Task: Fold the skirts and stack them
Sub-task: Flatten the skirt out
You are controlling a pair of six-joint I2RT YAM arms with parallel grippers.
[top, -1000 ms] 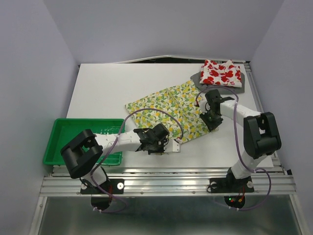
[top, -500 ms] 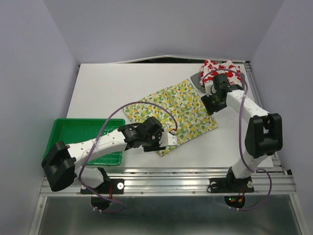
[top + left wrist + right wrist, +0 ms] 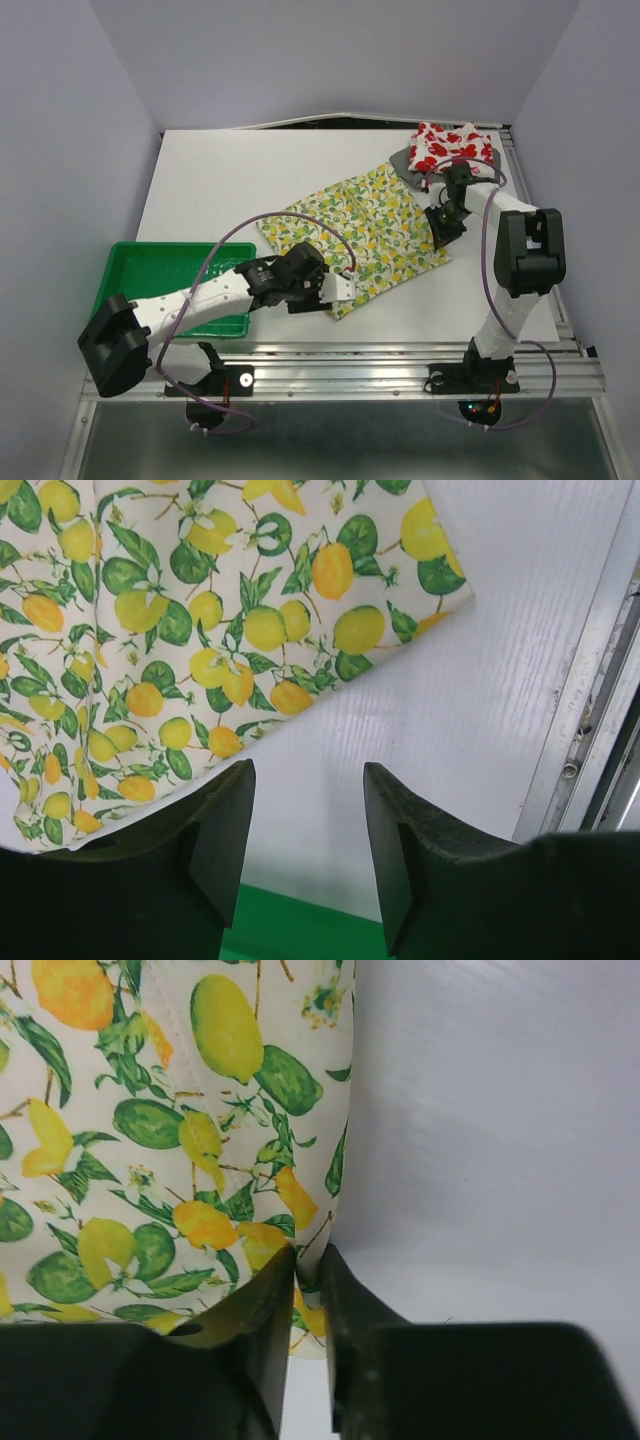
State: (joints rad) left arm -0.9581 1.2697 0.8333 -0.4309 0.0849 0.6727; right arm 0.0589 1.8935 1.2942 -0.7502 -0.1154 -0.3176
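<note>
The lemon-print skirt lies flat across the middle of the table. My left gripper hovers open just off its near corner, and in the left wrist view nothing is between the fingers, with the lemon skirt beyond them. My right gripper is at the skirt's right edge. In the right wrist view its jaws are shut on a pinch of the lemon skirt's hem. The red-print skirt lies folded at the back right on the grey skirt.
A green plastic tray sits at the near left, under the left arm; its rim shows below the left fingers. The table's metal front rail runs close to the left gripper.
The left gripper opened and let go of the skirt's near corner. The right gripper let go, moved along the skirt's right side and shut on its edge.
</note>
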